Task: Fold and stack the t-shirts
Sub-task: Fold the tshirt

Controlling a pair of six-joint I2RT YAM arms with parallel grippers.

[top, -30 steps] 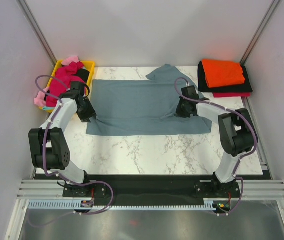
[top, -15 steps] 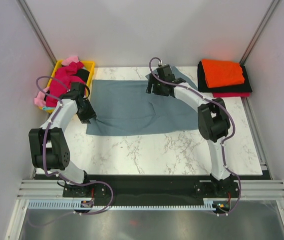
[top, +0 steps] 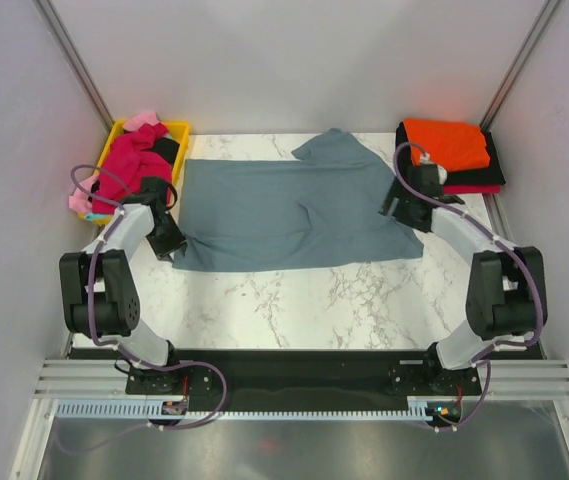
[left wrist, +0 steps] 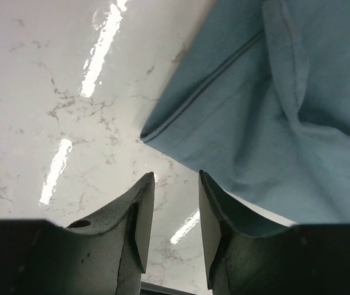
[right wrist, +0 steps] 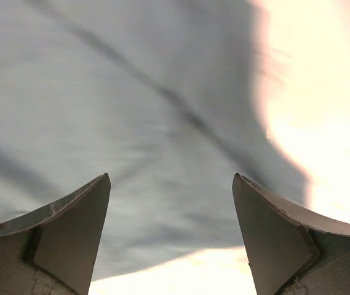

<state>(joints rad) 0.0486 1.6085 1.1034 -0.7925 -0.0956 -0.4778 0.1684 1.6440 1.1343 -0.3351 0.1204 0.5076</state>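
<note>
**Stack begun, big shirt unfolded**

A large slate blue-grey cotton t-shirt [top: 284, 210] lies spread flat across the middle of the white marble desk [top: 294, 300], not yet folded. At the far right corner a folded orange shirt [top: 446, 145] tops a black shirt [top: 401, 150] and a red shirt [top: 464, 189]. Crumpled magenta shirt [top: 124, 165] and pink shirt [top: 147, 120] wait in the yellow plastic tray [top: 179, 127] at the far left corner. The left gripper [left wrist: 171, 184], slightly parted and empty, sits at the big shirt's near-left corner. The right gripper [right wrist: 171, 184], spread wide and empty, hovers over its right edge.
</note>
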